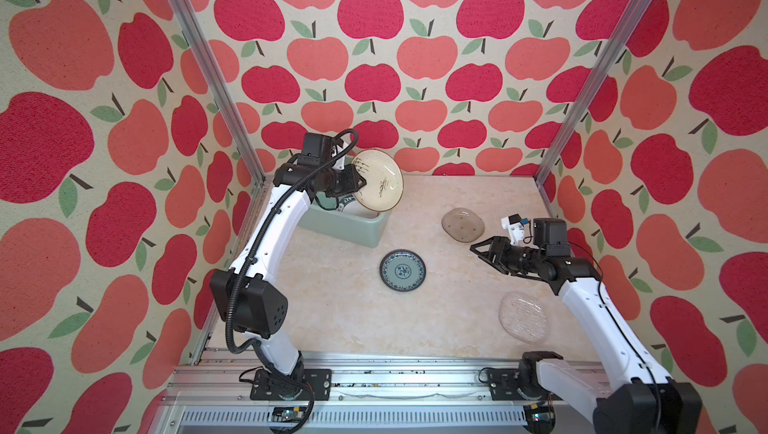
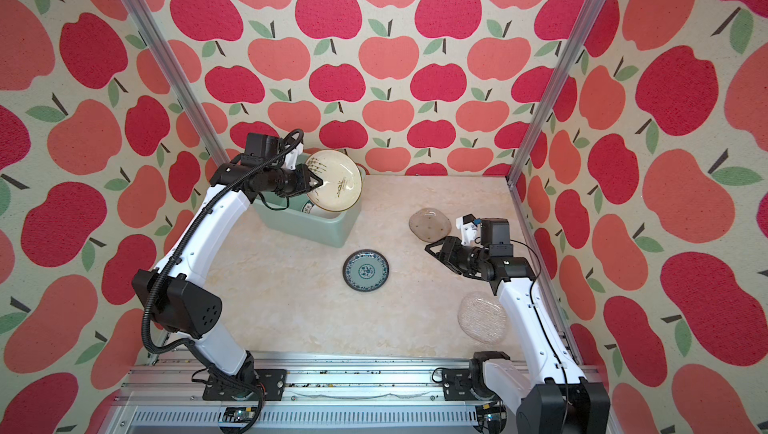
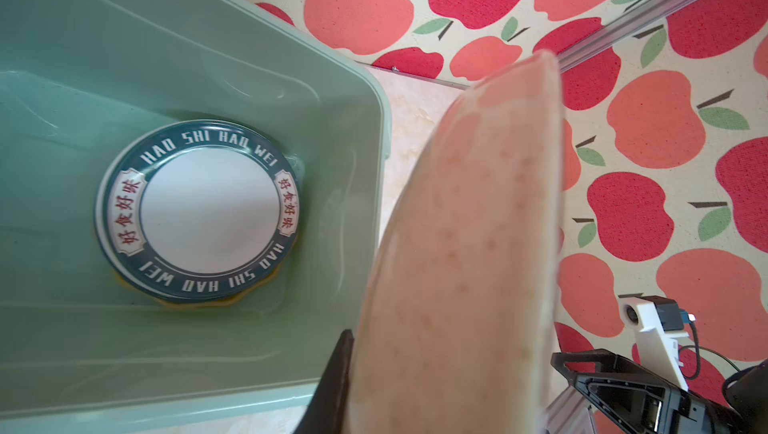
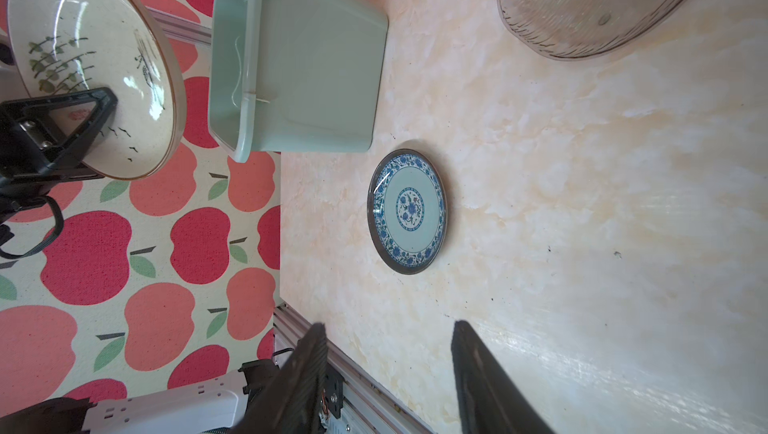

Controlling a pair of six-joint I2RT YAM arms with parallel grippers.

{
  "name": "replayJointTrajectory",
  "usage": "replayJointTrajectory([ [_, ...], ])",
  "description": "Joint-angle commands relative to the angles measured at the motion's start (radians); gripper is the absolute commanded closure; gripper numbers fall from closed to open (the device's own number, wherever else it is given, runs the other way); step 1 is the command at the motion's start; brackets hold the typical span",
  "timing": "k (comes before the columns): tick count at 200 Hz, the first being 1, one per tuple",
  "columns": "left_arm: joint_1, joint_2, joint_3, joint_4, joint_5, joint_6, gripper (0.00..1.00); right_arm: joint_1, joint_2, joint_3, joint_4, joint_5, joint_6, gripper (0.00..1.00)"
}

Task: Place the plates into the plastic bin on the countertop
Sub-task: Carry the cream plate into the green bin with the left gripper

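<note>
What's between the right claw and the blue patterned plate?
Only bare countertop separates the right gripper and the teal plate, in both top views.

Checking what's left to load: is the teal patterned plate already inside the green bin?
No, the teal patterned plate lies flat on the countertop, apart from the plastic bin.

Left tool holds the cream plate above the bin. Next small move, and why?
Probably lower the left tool, levelling the cream bamboo-drawn plate into the pale mint-green plastic bin: it hangs tilted over the rim, above a white dark-rimmed plate inside.
</note>
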Motion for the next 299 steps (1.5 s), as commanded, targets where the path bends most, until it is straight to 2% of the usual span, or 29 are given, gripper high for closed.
replayJointTrajectory([
  [1,0.052,0.012,0.061,0.062,0.048,0.048,1.00,0.008,0.045,-0.017,0.037,-0.006,-0.029,0.49],
  [49,0.136,0.112,0.104,0.068,0.120,0.128,1.00,0.034,0.157,-0.038,0.067,0.007,-0.041,0.49],
  [87,0.164,0.181,0.113,0.077,0.178,0.197,1.00,0.093,0.269,0.003,0.073,0.022,-0.045,0.50],
  [168,0.167,0.303,0.107,0.110,0.232,0.271,1.00,0.139,0.441,0.079,0.075,-0.007,-0.046,0.51],
  [276,0.147,0.417,0.107,0.123,0.242,0.275,1.00,0.141,0.521,0.106,0.075,-0.053,-0.050,0.54],
  [299,0.140,0.439,0.115,0.127,0.241,0.266,0.97,0.141,0.530,0.110,0.075,-0.060,-0.052,0.54],
])
